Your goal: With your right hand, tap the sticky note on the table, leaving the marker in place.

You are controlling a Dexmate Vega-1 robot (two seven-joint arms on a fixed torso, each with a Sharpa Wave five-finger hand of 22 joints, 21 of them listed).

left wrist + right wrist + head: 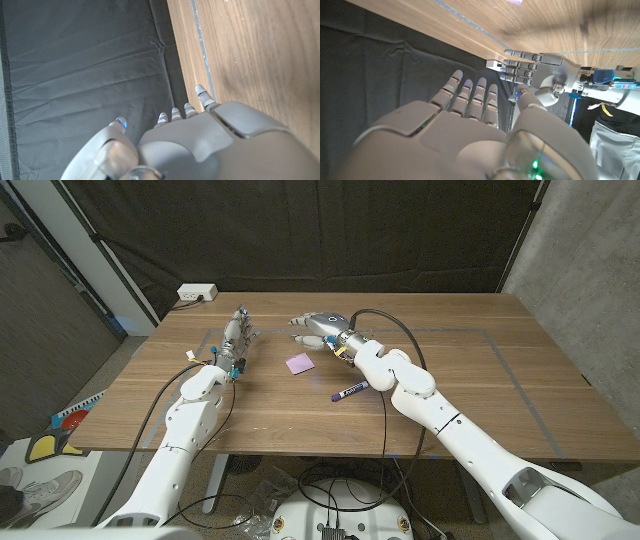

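Pink sticky note lies flat mid-counter. Purple marker, white-tipped, lies flat at its 4 o'clock, apart.

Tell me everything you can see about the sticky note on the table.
The sticky note is a small square sheet, pale purple, looking like thin paper. It lies flat on the wooden table, near the middle, between the two hands. Nothing touches it: the right hand is above the table just behind it, with its fingers spread and holding nothing, and the marker lies apart from it, closer to the robot. No writing can be made out on it.
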